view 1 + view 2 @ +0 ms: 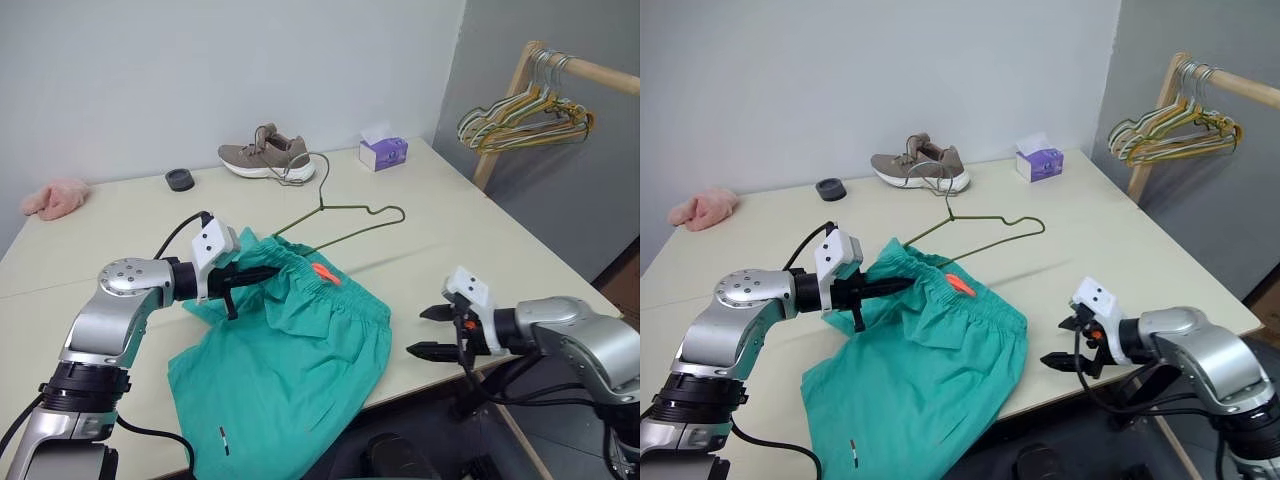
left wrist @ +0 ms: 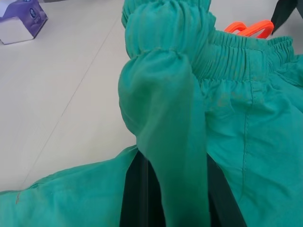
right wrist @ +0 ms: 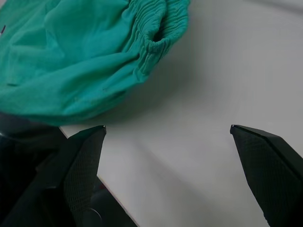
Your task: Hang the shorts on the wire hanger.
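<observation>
- The shorts [image 1: 290, 350] are soft teal-green cloth with a gathered, ribbed elastic waistband and an orange drawcord [image 1: 324, 272]; a small dark tag [image 1: 223, 440] sits near the hem that hangs over the near table edge.
- The wire hanger [image 1: 345, 222] is a thin olive-green triangle held up above the pale table [image 1: 480, 240], its lower corner touching or tucked under the waistband; its hook points toward the shoe.
- The left gripper [image 1: 262, 273] has its jaws clamped on a pinched fold of the waistband, lifting that corner slightly.
- The right gripper [image 1: 432, 332] hangs at the table's near edge beside the shorts, jaws wide apart and holding nothing.
- Farther back lie a tan sneaker [image 1: 267, 155], a purple tissue box [image 1: 383, 152], a small dark round cap [image 1: 180, 179] and a fluffy pink item [image 1: 57, 197]; bunched hangers [image 1: 525, 120] hang from a wooden rack [image 1: 545, 70].
- The left wrist view shows the cloth draped over the black fingers [image 2: 137, 194].
</observation>
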